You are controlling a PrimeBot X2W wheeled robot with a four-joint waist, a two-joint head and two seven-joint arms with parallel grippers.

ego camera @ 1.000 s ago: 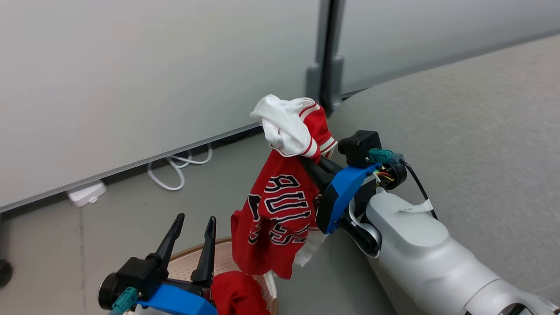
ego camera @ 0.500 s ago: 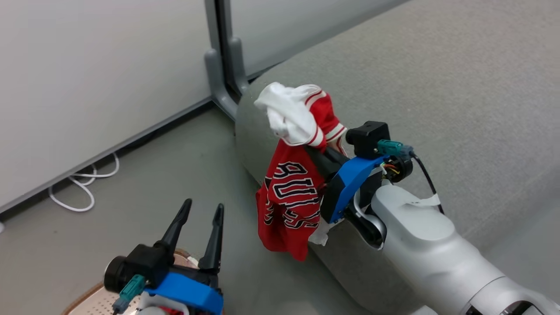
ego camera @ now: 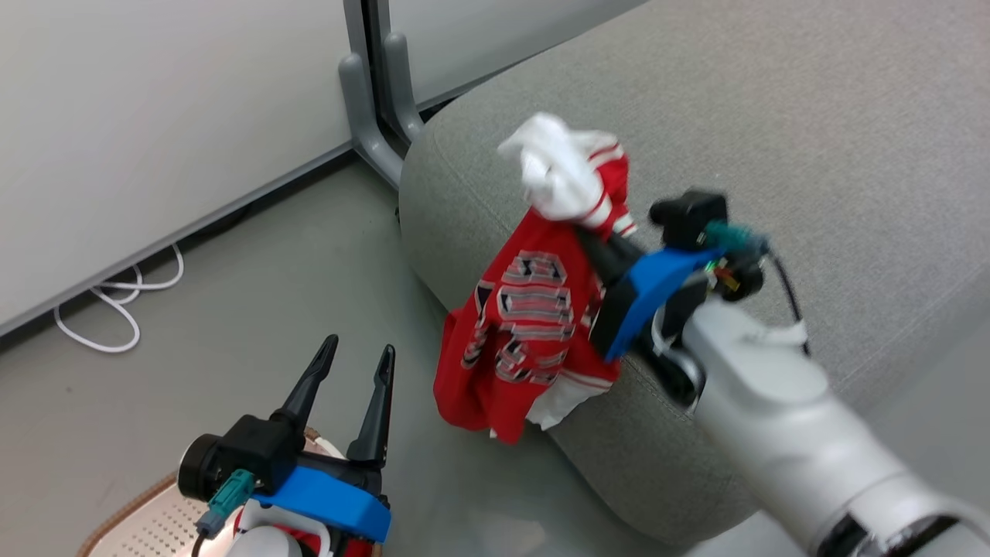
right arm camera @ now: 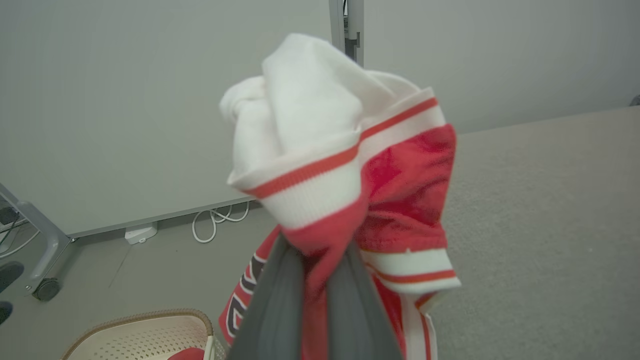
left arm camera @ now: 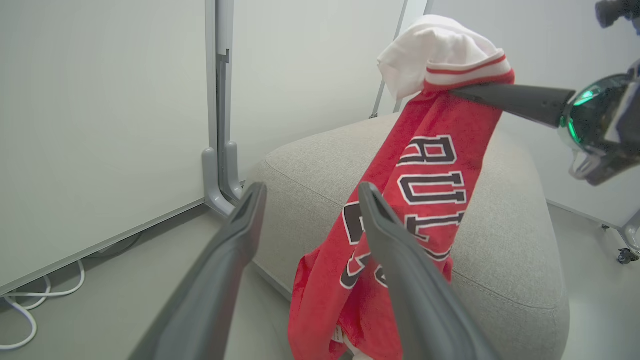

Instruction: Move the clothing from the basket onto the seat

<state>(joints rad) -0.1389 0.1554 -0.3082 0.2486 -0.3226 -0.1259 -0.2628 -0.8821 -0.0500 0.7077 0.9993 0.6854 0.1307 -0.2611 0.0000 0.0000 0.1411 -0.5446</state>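
Observation:
My right gripper [ego camera: 584, 232] is shut on the lettered red garment [ego camera: 534, 325], pinched at its bunched white and striped top. The garment hangs in the air against the front left corner of the light-grey seat [ego camera: 773, 155]. In the right wrist view the gripper [right arm camera: 315, 245] holds the cloth [right arm camera: 350, 165] between its fingers. Lower left, my left gripper [ego camera: 360, 348] stands open and empty above the basket [ego camera: 116, 514]. The left wrist view shows its spread fingers [left arm camera: 400, 260] in front of the hanging garment [left arm camera: 425, 165]. A bit of plainer red clothing [right arm camera: 187, 354] lies in the basket [right arm camera: 140, 335].
A grey partition post [ego camera: 371, 93] stands on the floor just left of the seat's corner, between pale wall panels. A white cable [ego camera: 116, 309] loops along the wall base. A caster wheel [right arm camera: 47, 289] sits on the grey floor to the left.
The head camera has turned right, bringing the seat into view. My right gripper has carried the lettered garment across to the seat's corner; the cloth swings. The left gripper stays open.

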